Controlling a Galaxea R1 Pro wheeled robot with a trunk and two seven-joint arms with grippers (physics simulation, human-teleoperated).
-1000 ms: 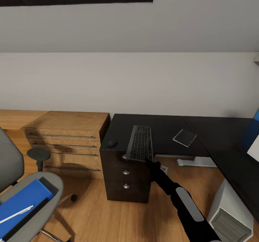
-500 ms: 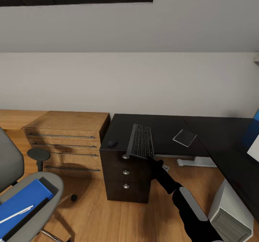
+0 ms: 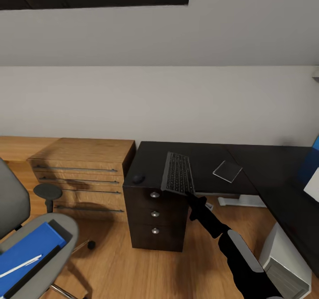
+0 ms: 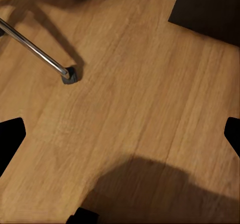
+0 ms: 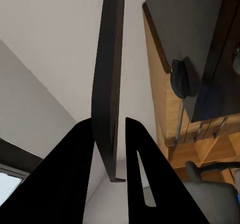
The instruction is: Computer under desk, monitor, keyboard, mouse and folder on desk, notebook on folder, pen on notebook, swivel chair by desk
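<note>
right pincer (image 5: 111, 134) clamping slim black keyboard (image 3: 178, 179), glossy desk (image 3: 208, 157)

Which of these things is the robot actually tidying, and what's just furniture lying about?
Part of the job:
keyboard, clamped in the right pincer
mouse
desk
folder
pen
swivel chair
notebook
computer

Just there:
wooden dresser

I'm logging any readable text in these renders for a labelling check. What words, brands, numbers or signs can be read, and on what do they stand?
None can be read.
The keyboard, held in the right gripper: key legends too small and blurred.
The folder on the swivel chair: no readable label shows.
The desk drawers and the mouse: no markings visible.
</note>
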